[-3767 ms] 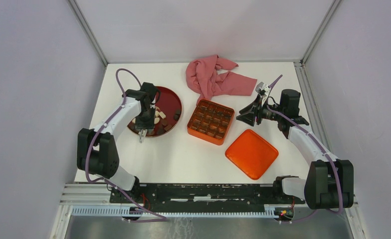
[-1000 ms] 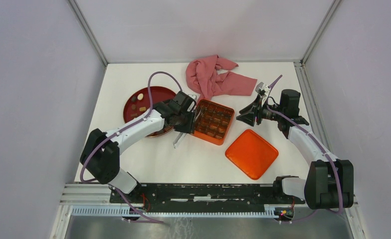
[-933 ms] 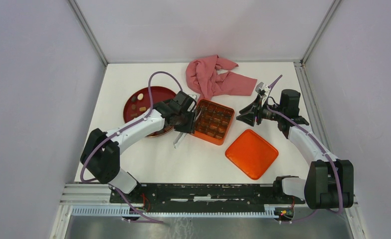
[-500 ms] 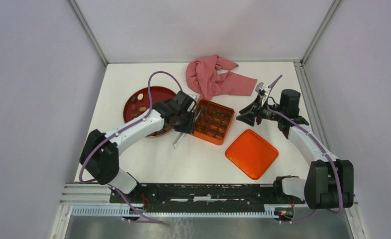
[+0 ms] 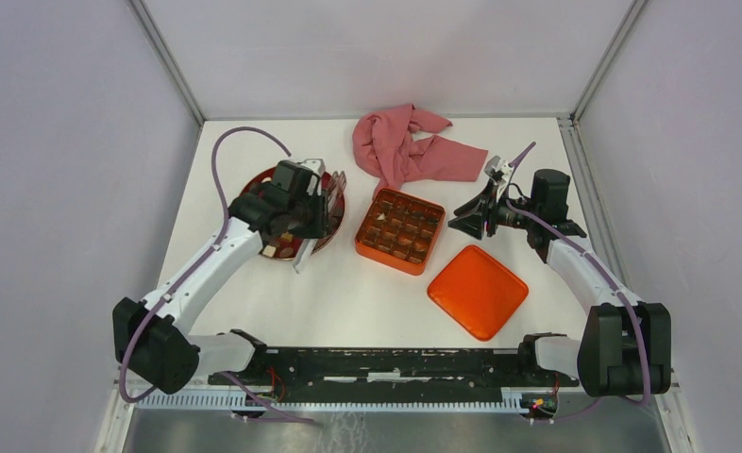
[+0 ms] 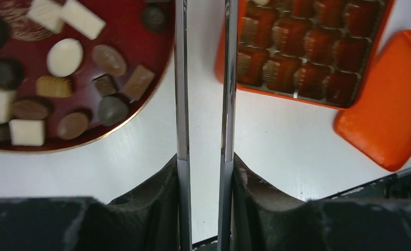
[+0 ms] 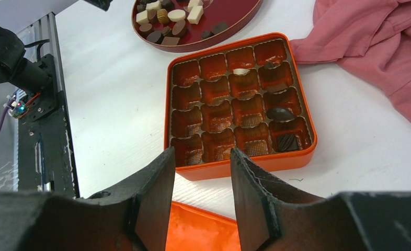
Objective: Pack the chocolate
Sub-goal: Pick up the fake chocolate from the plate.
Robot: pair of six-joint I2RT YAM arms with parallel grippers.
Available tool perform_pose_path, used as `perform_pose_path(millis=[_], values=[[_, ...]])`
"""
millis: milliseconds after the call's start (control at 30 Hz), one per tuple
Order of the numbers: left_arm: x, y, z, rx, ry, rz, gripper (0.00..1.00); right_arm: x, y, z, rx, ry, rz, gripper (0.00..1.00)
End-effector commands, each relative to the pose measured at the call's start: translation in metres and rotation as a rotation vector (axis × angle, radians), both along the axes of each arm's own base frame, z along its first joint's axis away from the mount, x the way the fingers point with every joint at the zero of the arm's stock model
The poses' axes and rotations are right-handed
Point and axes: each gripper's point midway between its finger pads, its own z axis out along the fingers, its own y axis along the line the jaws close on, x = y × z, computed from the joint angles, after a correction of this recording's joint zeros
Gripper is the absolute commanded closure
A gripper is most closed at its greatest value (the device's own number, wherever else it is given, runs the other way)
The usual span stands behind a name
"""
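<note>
Showed the left gripper (image 6: 204, 21) with its thin blades narrowly parted and nothing between them, set above bare white table (image 6: 140, 167) in the gap between plate and tin. Placed the dark-red plate (image 6: 140, 36) at 9 o'clock of those blades, carrying most of the chocolate (image 6: 65, 56): loose dark, tan and cream pieces. Placed the orange tin (image 6: 318, 103) at 2 o'clock of the blades, and its flat orange lid (image 6: 391, 115) at 3 o'clock, apart from the tin. Showed the right gripper (image 7: 201, 154) with dark fingers moderately apart and empty, raised off the table at 3 o'clock of the tin in the overhead view and not touching it. Revealed, through the right wrist camera, a four-by-four grid of compartments, mostly vacant, with one cream piece and a few dark pieces lodged toward one side. Located a crumpled pink cloth (image 5: 410, 146) at 12 o'clock of the tin, and the lid at 5 o'clock, both in the overhead view.
</note>
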Motion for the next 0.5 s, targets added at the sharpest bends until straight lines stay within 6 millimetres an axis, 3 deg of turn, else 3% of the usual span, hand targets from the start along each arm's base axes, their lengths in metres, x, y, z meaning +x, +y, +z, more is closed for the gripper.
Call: perform_pose_path(millis=[0, 233, 467], values=[[-0.009, 0.043, -0.004, 0.087, 0.019, 0.031, 0.61, 0.008, 0.000, 0.014, -0.006, -0.063, 0.002, 0.51], [-0.022, 0.072, -0.033, 0.127, 0.110, 0.090, 0.60, 0.008, 0.000, 0.014, -0.007, -0.061, 0.001, 0.51], [-0.010, 0.096, -0.033, 0.192, 0.125, 0.133, 0.60, 0.008, 0.000, 0.013, -0.006, -0.060, 0.003, 0.51]])
